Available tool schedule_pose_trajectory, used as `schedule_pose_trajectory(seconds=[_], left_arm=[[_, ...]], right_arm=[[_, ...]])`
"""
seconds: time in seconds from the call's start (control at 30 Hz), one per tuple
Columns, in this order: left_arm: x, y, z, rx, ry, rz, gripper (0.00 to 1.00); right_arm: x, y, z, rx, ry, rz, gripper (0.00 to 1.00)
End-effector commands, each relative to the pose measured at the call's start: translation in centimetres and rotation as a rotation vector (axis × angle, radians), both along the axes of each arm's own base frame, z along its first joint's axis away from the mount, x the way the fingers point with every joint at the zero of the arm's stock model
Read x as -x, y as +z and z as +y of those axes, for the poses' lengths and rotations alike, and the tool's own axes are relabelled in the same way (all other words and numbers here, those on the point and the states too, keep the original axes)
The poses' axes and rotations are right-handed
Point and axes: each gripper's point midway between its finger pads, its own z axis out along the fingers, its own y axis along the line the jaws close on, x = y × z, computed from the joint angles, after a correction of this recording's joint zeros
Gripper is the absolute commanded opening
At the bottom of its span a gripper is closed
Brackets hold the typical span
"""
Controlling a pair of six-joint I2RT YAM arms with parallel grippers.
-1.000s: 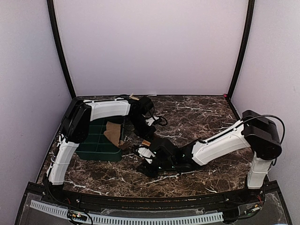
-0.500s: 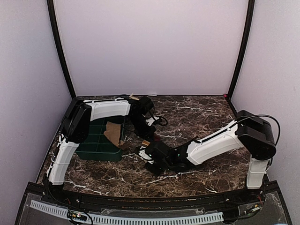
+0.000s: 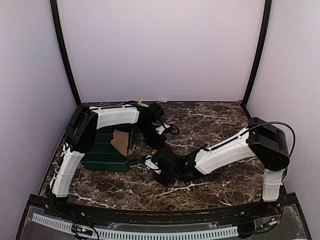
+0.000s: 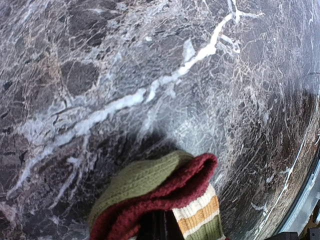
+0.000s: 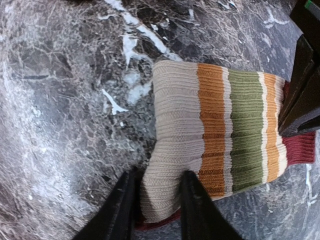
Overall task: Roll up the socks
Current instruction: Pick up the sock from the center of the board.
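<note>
A striped sock [image 5: 220, 125] lies on the marble with beige, orange and olive bands and a dark red edge. My right gripper [image 5: 160, 210] has its fingers [image 5: 122, 210] on either side of the beige end, pinching it into a fold. The sock's olive and dark red end [image 4: 150, 195] drapes over my left gripper [image 4: 160, 227], which is shut on it with its fingers mostly hidden by cloth. In the top view the sock [image 3: 156, 151] is stretched between left gripper [image 3: 156, 144] and right gripper [image 3: 159, 162]. A second tan sock [image 3: 120, 141] lies across the green bin.
A dark green bin [image 3: 100, 152] sits at the left, under the left arm. The left gripper's black body [image 5: 302, 90] crowds the sock's far end in the right wrist view. Marble tabletop [image 3: 220, 120] stretches to the right; purple walls enclose three sides.
The right arm slid left toward the sock and its jaws narrowed onto the beige end. The left arm stayed put, holding its end.
</note>
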Motion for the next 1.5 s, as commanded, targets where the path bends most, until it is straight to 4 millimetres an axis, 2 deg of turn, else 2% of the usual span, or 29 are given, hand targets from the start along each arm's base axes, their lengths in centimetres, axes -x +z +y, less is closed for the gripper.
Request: schedule_pose_trajectory(seconds=[0.0,0.23,0.27,0.3,0.4,0.53,0.87,1.27,1.47], left_arm=[[2.8,-5.2,2.3,-0.146,-0.027,0.106,0.00],[2.7,-4.8,2.3,-0.148,-0.023,0.099,0.00],[2.6,-4.6,2.3,-0.148,-0.021,0.095,0.01],[2.5,-4.4,2.3,-0.147,-0.019,0.089,0.06],[2.0,-3.4,2.2,-0.139,-0.010,0.061,0.20],[1.5,-2.0,2.0,-0.118,0.000,0.029,0.27],[0.7,1.1,1.7,-0.072,0.016,-0.022,0.32],[0.3,7.2,0.5,0.112,0.039,-0.058,0.38],[0.0,9.9,0.6,0.216,0.072,-0.080,0.41]], right_arm=[[0.8,-4.0,-3.1,0.134,-0.028,0.101,0.24],[1.6,-4.8,-3.7,0.128,-0.046,0.190,0.06],[1.8,-4.7,-3.7,0.120,-0.044,0.201,0.05],[1.9,-4.5,-3.6,0.111,-0.043,0.209,0.04],[2.1,-3.9,-3.4,0.082,-0.040,0.231,0.03],[2.4,-3.2,-3.1,0.046,-0.036,0.267,0.01],[3.4,-2.3,-3.4,-0.032,-0.048,0.359,0.00],[4.1,-0.3,-2.9,-0.141,-0.035,0.440,0.00],[4.3,0.4,-2.9,-0.188,-0.030,0.475,0.00]])
